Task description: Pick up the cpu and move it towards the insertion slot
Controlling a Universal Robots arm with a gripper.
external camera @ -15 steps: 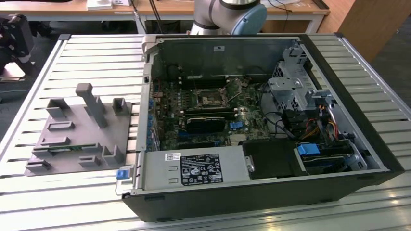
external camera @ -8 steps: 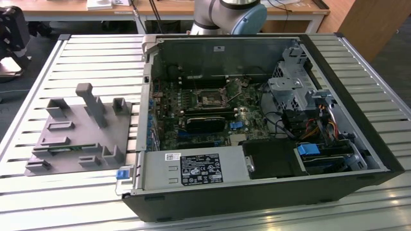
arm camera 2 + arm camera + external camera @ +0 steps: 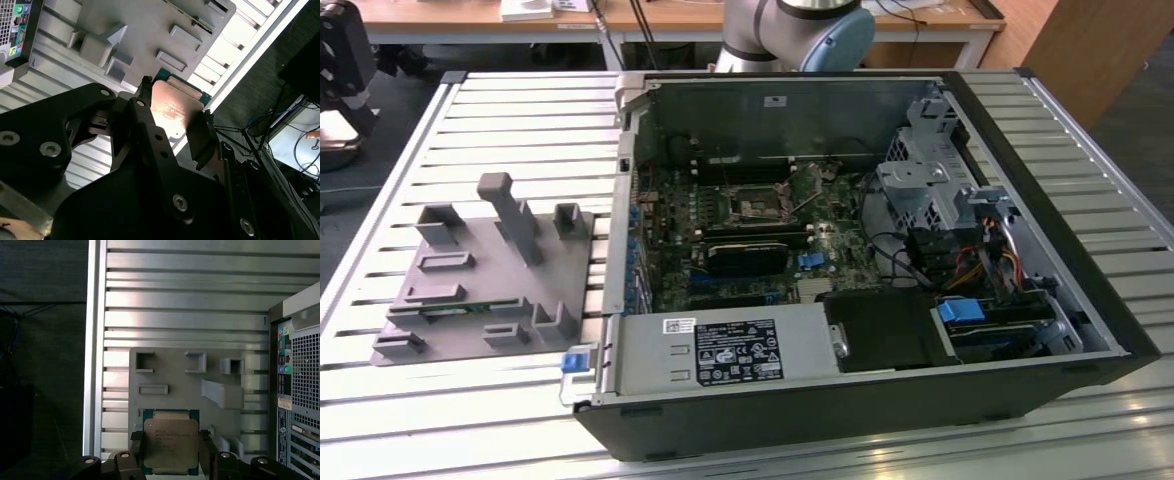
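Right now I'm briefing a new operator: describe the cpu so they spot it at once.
In both wrist views, find the black end effector with the grey plastic block beyond it. Clamped between its fingers is the cpu: a flat square with a pale silver top and green rim, unlike the block's plain grey recesses.

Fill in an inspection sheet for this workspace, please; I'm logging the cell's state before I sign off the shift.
Surface: slatted metal table bearing an open computer case and a grey block.
Job's things: cpu held over the grey block's edge; insertion slot inside the case.
Clutter: green strip lying in the grey block.
Grippers: gripper shut on the cpu, one finger on each side.
Cables: coloured wires inside the case.
Surroundings: wooden desks beyond the table.
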